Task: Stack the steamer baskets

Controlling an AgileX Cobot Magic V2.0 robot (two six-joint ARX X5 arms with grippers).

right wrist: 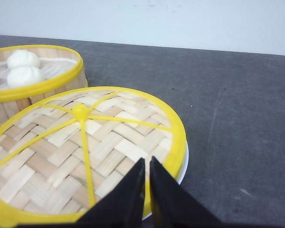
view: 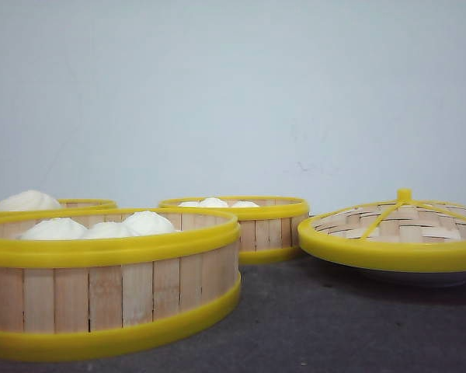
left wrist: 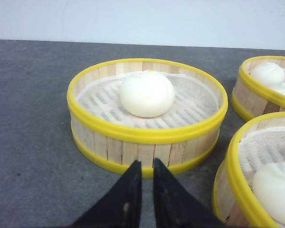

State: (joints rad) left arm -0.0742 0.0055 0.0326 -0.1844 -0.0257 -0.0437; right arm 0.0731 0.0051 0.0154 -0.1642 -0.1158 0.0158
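Note:
Three steamer baskets stand apart on the dark table, none on another. The nearest basket holds several white buns. Another basket peeks out behind it at the far left, and the third basket is at the back middle. In the left wrist view my left gripper is shut and empty, just short of the wall of a basket holding one bun; two more baskets lie beside it. My right gripper is shut and empty, over the edge of the woven lid.
The domed lid with a yellow knob rests on a white plate at the right. A basket with buns sits just beyond the lid. Bare dark table spreads beside the lid, with a pale wall behind.

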